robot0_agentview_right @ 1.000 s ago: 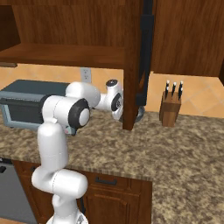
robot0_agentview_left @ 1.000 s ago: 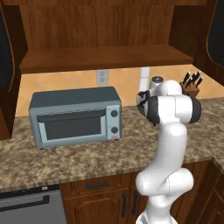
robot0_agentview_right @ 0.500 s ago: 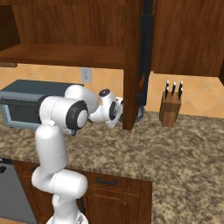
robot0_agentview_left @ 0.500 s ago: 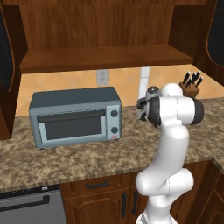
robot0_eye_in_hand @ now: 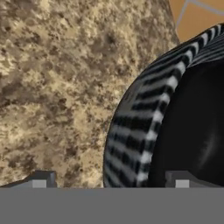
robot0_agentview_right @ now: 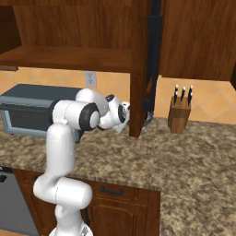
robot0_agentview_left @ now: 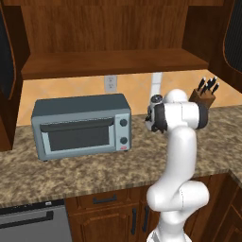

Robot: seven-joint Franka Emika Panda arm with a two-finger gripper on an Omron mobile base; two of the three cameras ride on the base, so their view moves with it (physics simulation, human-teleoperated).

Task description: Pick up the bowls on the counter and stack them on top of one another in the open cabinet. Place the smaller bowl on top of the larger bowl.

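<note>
Counter (robot0_eye_in_hand: 57,78), hand (robot0_eye_in_hand: 109,179) lower, straddling larger bowl (robot0_eye_in_hand: 144,118)

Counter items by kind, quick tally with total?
Toaster oven: 1
Knife block: 1
Grey ribbed bowl: 1, with the gripper straddling its rim
Total: 3

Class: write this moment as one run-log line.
stage: grasp approach | gripper: open, straddling larger bowl rim | bowl on counter | cabinet: no bowls
</note>
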